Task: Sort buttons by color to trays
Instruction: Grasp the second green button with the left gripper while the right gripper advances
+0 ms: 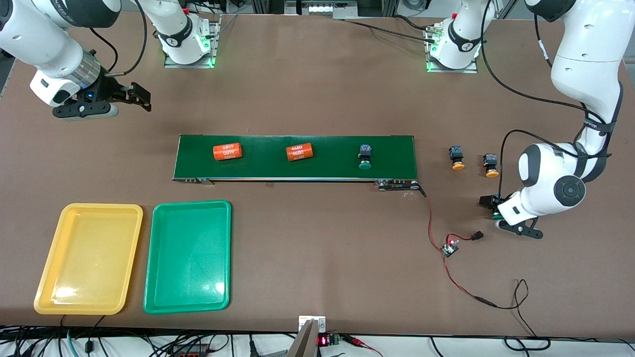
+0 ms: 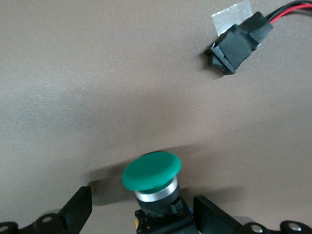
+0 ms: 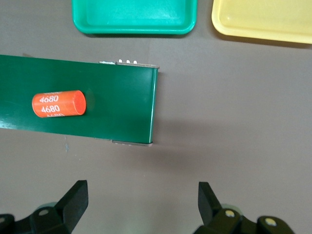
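Note:
A green-capped button (image 2: 151,170) stands on the table between the fingers of my left gripper (image 2: 142,200), which is open. One finger is close against the button's black body and the other stands apart from it. In the front view this gripper (image 1: 492,209) is low at the left arm's end of the table. Two yellow-orange-capped buttons (image 1: 457,158) (image 1: 491,166) stand beside it, farther from the camera. Another green-capped button (image 1: 365,157) sits on the dark-green conveyor belt (image 1: 297,168). The yellow tray (image 1: 89,258) and green tray (image 1: 188,255) lie near the front edge. My right gripper (image 1: 141,96) hangs open and empty.
Two orange cylinders printed 4680 (image 1: 227,151) (image 1: 299,151) lie on the belt. A red-and-black wire with a small board (image 1: 450,247) runs from the belt's end across the table. A taped black connector (image 2: 236,46) lies close to my left gripper.

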### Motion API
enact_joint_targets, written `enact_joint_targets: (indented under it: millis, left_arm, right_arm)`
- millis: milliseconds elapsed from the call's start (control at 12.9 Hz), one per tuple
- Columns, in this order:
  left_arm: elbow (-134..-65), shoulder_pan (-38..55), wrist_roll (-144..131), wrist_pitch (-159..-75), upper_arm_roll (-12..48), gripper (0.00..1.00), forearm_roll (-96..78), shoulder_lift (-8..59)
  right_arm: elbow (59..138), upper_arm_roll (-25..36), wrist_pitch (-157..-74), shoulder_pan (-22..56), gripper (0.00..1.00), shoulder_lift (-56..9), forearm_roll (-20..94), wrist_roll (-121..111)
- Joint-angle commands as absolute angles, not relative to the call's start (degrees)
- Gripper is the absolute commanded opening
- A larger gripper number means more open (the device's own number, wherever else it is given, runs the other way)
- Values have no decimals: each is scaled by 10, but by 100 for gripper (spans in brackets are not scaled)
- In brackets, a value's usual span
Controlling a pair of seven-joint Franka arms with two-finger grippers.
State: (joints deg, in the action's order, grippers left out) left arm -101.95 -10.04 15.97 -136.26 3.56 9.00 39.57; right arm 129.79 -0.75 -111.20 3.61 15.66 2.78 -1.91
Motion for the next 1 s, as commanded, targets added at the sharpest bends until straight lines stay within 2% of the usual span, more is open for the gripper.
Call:
enact_joint_targets:
  millis: [0, 232, 309, 387, 464, 541, 618, 696, 928]
  left_arm:
    - [-1020, -100, 171, -1347, 33, 90, 79, 392]
    - [-1012, -100, 171, -1275, 38, 89, 26, 383]
    - [-1010, -100, 171, -1261, 39, 83, 14, 380]
    - [-1009, -100, 173, -1254, 39, 74, 12, 378]
    - [-1009, -100, 178, -1247, 39, 56, 13, 374]
    - [-1008, -100, 185, -1238, 40, 30, 13, 371]
    - [-1007, -100, 190, -1231, 40, 16, 13, 368]
    - [-1001, -100, 190, -1230, 39, 7, 13, 368]
    - [-986, -100, 188, -1229, 40, 3, 13, 365]
  right_arm:
    - [1303, -5, -1127, 67, 100, 149, 37, 41]
    - [1302, -5, -1126, 87, 100, 144, 36, 61]
    - [1302, -4, -1123, 85, 100, 144, 36, 60]
    - [1302, -4, -1122, 84, 100, 144, 36, 60]
    - [1302, -3, -1121, 83, 100, 144, 36, 59]
    - [1301, -3, -1121, 82, 100, 142, 36, 59]
    - [1300, -3, -1121, 82, 100, 141, 36, 59]
    - [1297, -2, -1121, 82, 100, 140, 36, 55]
    - [1297, -1, -1126, 83, 100, 136, 36, 56]
